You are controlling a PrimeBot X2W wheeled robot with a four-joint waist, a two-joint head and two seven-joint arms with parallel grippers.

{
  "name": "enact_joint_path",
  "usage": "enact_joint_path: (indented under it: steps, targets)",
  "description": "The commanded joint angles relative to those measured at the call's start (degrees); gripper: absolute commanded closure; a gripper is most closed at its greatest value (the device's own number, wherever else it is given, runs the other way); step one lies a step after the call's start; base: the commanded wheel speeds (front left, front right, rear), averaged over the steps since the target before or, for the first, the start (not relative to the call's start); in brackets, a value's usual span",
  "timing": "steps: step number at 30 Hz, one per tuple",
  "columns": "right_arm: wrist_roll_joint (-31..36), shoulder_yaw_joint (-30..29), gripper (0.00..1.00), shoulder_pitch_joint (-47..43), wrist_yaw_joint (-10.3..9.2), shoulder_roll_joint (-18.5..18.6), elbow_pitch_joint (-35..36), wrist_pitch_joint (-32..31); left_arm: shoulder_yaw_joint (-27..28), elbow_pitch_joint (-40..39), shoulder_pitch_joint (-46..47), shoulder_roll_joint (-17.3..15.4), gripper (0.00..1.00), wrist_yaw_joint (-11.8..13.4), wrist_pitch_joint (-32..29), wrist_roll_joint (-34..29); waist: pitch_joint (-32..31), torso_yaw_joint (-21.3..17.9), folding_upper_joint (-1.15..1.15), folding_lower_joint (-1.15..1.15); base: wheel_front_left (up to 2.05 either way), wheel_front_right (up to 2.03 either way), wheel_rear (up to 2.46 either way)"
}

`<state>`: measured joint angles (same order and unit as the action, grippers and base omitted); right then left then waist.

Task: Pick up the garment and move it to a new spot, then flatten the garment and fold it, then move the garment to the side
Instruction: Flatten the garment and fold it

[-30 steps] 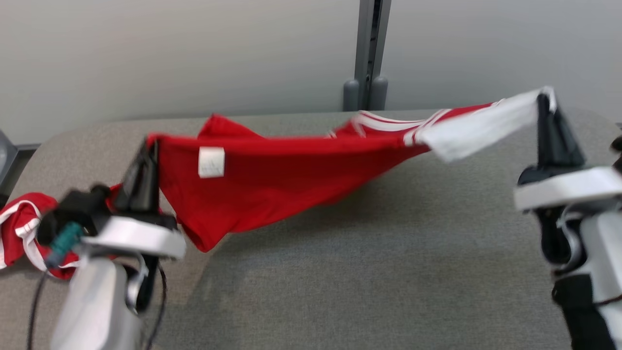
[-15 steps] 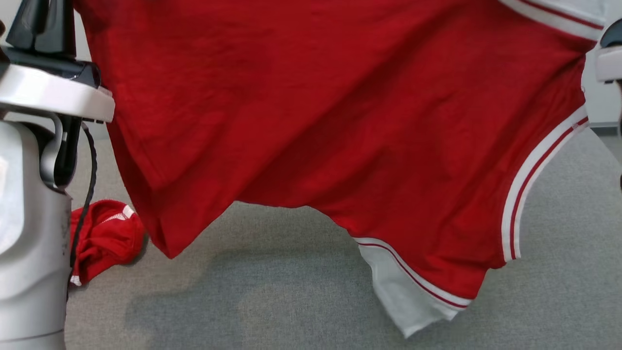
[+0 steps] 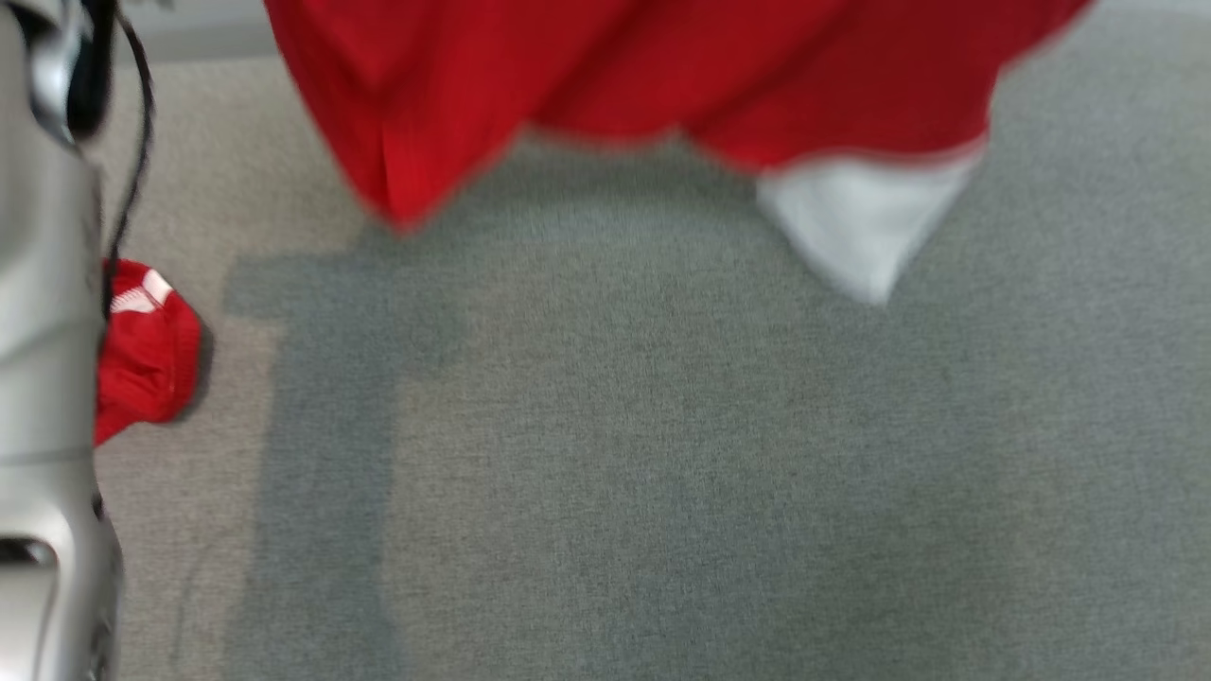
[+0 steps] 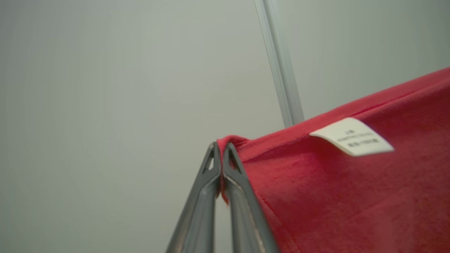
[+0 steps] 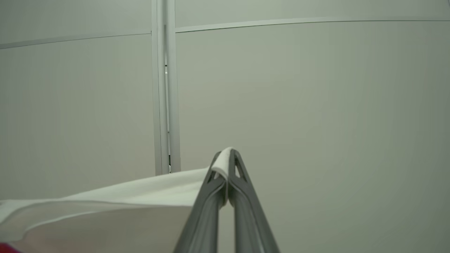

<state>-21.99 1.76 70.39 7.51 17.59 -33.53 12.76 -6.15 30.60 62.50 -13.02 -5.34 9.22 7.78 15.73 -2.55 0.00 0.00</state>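
A red garment (image 3: pixel 605 85) with a white panel (image 3: pixel 856 227) hangs in the air over the grey table (image 3: pixel 662 454), its lower edge free of the surface in the head view. In the left wrist view my left gripper (image 4: pixel 220 147) is shut on a red corner of the garment (image 4: pixel 351 196), close to a white label (image 4: pixel 351 136). My right gripper (image 5: pixel 226 156) is shut on the garment's white edge (image 5: pixel 133 196) in the right wrist view. My pale left forearm (image 3: pixel 43 378) runs down the left side of the head view.
A second crumpled red cloth (image 3: pixel 147 350) with white trim lies on the table at the left, beside my forearm. A pale wall with a grey post (image 5: pixel 165 88) stands behind the table. A dark shadow (image 3: pixel 322 445) falls under the hanging garment.
The garment has been lifted from a low stretch over the table to hang high between both grippers. The head view has tilted down, so the grippers have left it.
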Motion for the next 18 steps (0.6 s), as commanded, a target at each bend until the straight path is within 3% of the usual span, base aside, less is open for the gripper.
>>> enact_joint_path:
  steps: [1,4,8,11,18]
  targets:
    - [1.0,-1.8,1.00,3.5,-0.03,0.9,-1.4,1.3,0.0,1.0,4.4,-0.2,1.00,0.8,2.0,-0.9,6.5,-0.5,0.00,0.00,0.00,0.00,0.00]
    - [3.9,-2.9,1.00,8.7,-0.03,1.3,-3.4,2.3,0.5,4.1,10.9,-0.6,1.00,1.9,4.6,-1.6,8.0,-1.0,0.00,0.00,0.00,0.00,0.00]
    - [4.0,-4.2,1.00,9.8,-0.03,0.2,-4.1,2.5,0.7,8.9,12.7,-0.1,1.00,2.0,5.7,-1.1,8.5,-1.9,0.00,0.00,0.00,0.00,0.00]
    - [2.2,-1.7,1.00,2.6,-0.03,-1.3,-3.8,2.5,1.7,14.1,6.8,0.5,1.00,1.7,5.9,0.6,8.6,-2.5,0.00,0.00,0.00,0.00,0.00]
    - [-4.3,2.4,1.00,-16.8,-0.03,-3.4,-0.8,2.5,5.3,15.9,-11.4,4.6,1.00,1.8,5.9,4.3,7.5,-3.0,0.00,0.00,0.00,0.00,0.00]
